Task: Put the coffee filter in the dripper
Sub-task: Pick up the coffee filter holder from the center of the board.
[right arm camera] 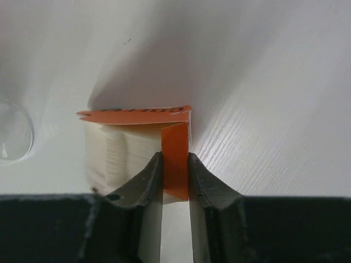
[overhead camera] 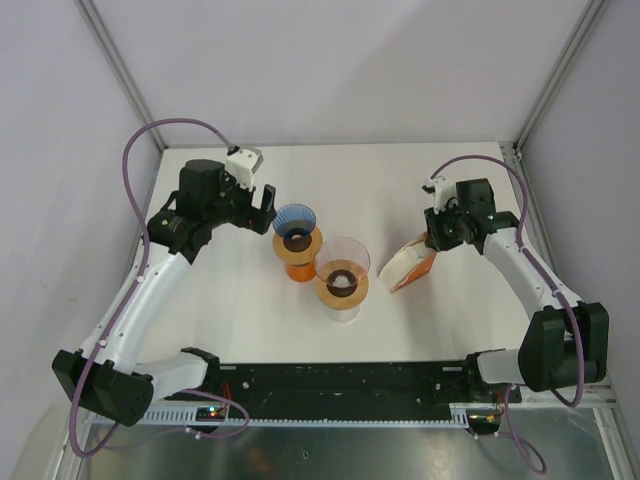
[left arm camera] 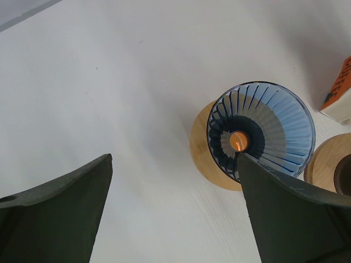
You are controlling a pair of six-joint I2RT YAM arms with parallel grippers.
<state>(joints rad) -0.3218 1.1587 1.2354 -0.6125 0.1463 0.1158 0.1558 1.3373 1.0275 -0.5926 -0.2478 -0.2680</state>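
Note:
A blue ribbed dripper (overhead camera: 296, 222) on a wooden ring stands mid-table; a clear dripper (overhead camera: 343, 262) on its own wooden ring stands just right of it. A stack of white coffee filters (overhead camera: 402, 265) in an orange wrapper lies further right. My right gripper (overhead camera: 432, 240) is shut on the wrapper's orange flap (right arm camera: 175, 159), with the white filter stack (right arm camera: 120, 150) to its left. My left gripper (overhead camera: 262, 210) is open and empty, just left of the blue dripper (left arm camera: 274, 123), whose rim is by my right finger.
The blue dripper's wooden base (left arm camera: 205, 156) and the clear dripper's wooden base (left arm camera: 329, 159) show in the left wrist view, with the filter pack's corner (left arm camera: 340, 90) at the far right. The clear dripper's rim (right arm camera: 13, 131) shows left in the right wrist view. Enclosure walls surround the table.

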